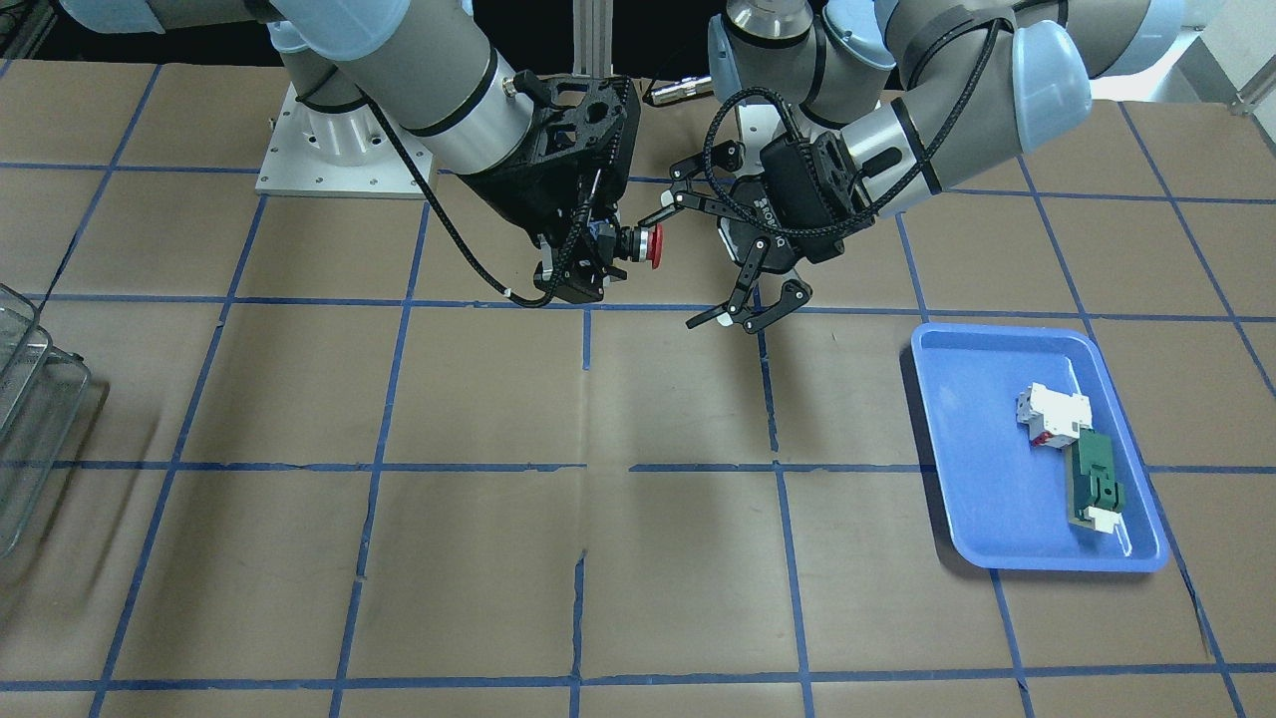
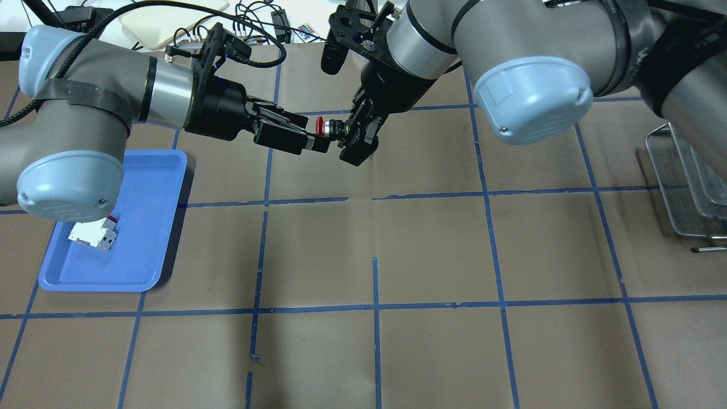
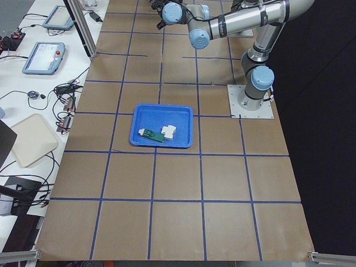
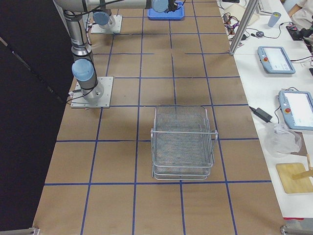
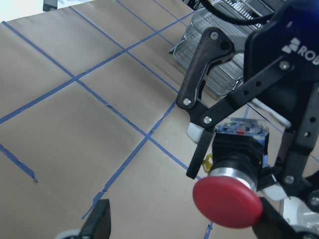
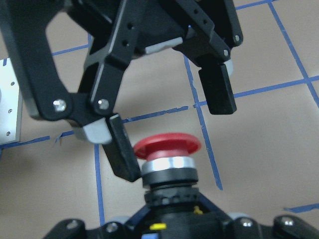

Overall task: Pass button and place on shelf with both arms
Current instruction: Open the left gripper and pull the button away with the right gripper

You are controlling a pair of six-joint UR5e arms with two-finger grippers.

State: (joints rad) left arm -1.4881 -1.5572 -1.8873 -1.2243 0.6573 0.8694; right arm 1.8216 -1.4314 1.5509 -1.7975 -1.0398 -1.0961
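The button [image 1: 641,245], black with a red cap, is held in the air over the table's middle, near the robot's base. My right gripper [image 1: 598,254] is shut on its blue-and-clear end. The red cap points at my left gripper [image 1: 678,267], which is open, one finger on each side of the cap and neither touching it. The right wrist view shows the cap [image 6: 167,144] between those open fingers [image 6: 122,149]. The left wrist view shows the button [image 5: 228,199] facing the camera. The wire-mesh shelf [image 2: 687,182] stands at the table's right end, far from both grippers.
A blue tray [image 1: 997,499] on my left side holds a white breaker [image 1: 1052,411] and a green-and-white part [image 1: 1097,484]. The table is brown paper with a grid of blue tape. Cables and tablets lie beyond the far table edge.
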